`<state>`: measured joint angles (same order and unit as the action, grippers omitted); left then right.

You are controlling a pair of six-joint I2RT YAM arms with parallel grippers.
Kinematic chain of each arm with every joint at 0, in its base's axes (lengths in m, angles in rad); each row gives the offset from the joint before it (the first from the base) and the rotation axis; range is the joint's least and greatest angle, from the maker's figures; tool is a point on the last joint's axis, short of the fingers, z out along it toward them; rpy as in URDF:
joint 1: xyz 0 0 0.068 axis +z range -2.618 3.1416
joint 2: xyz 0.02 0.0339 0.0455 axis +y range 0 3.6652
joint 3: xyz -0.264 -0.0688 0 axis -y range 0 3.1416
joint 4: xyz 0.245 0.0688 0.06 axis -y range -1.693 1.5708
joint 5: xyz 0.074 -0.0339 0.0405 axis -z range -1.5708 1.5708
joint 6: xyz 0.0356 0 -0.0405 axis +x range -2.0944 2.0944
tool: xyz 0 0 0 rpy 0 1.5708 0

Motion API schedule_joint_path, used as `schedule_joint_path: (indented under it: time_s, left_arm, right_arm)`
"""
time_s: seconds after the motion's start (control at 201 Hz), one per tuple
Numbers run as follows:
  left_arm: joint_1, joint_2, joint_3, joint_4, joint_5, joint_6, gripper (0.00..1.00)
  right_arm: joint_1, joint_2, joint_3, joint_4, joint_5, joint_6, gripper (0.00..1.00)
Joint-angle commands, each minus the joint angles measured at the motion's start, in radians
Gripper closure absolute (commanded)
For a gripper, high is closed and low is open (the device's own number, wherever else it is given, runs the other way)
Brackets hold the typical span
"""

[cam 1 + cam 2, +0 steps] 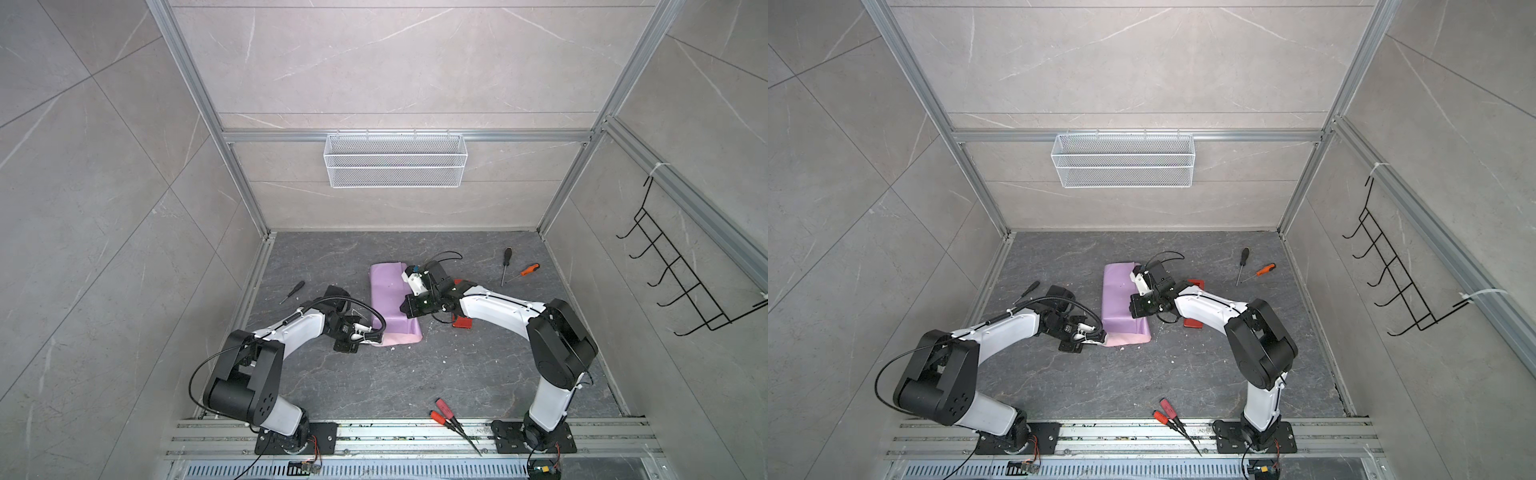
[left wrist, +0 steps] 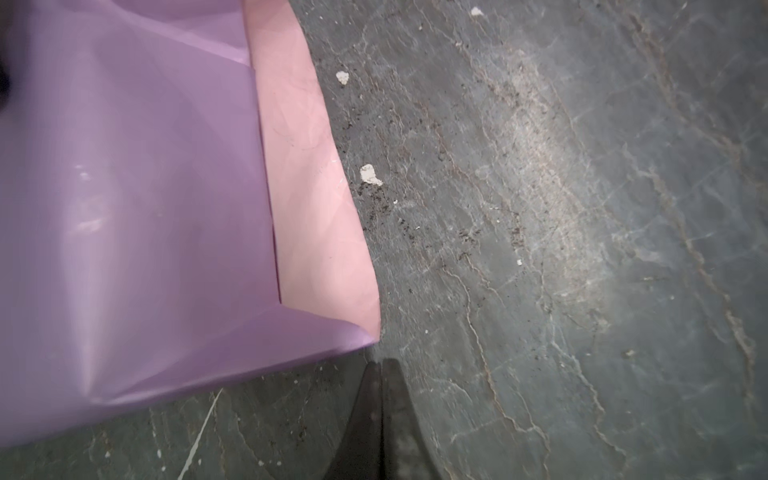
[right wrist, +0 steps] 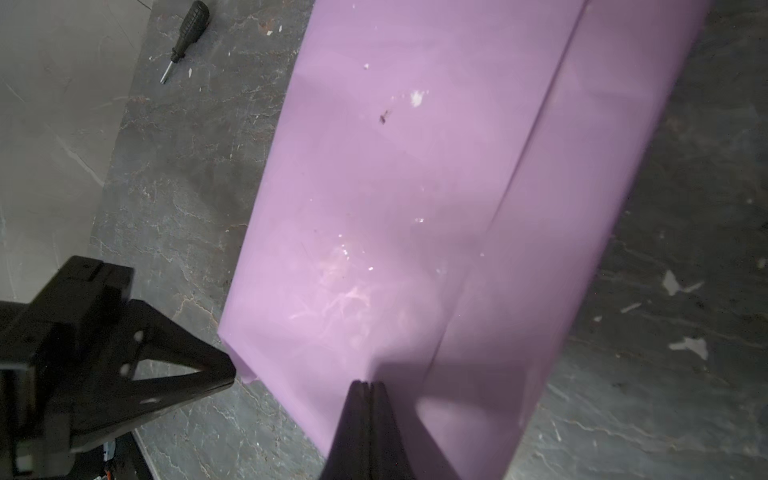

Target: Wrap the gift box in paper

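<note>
The paper lies mid-table, folded into a long raised bundle with the lilac side out. A pale pink strip shows along its near end. The gift box is hidden. My left gripper is shut and empty, low over the table, with its tips just off the paper's near left corner. My right gripper is shut over the lilac top face, beside a lengthwise crease. Whether it touches the paper I cannot tell.
A red tape dispenser sits partly behind the right arm. Two screwdrivers lie at the back right and a black one at the left. Red-handled pliers lie at the front edge. A wire basket hangs on the back wall.
</note>
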<state>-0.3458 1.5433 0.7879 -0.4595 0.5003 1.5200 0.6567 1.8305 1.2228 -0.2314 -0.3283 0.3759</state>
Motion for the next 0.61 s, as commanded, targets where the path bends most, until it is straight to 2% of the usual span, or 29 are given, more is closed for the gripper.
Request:
schedule_joint_path:
  time_s: [0.0,0.169,0.403,0.603]
  left_arm:
    - [0.005,0.038,0.004,0.091,0.037,0.1,0.97]
    - [0.006,0.099,0.014,0.204,0.072,0.109,0.85]
    - [0.001,0.132,0.047,0.239,0.154,0.072,0.83]
    - [-0.007,0.135,0.001,0.358,0.171,-0.012,0.82]
  right_arm:
    - [0.001,0.015,-0.055,-0.08,0.01,0.016,1.0]
    - [0.001,0.018,-0.044,-0.09,0.007,0.019,1.0]
    - [0.0,0.027,-0.04,-0.089,0.006,0.019,1.0]
    - [0.0,0.036,-0.039,-0.087,0.005,0.022,1.0]
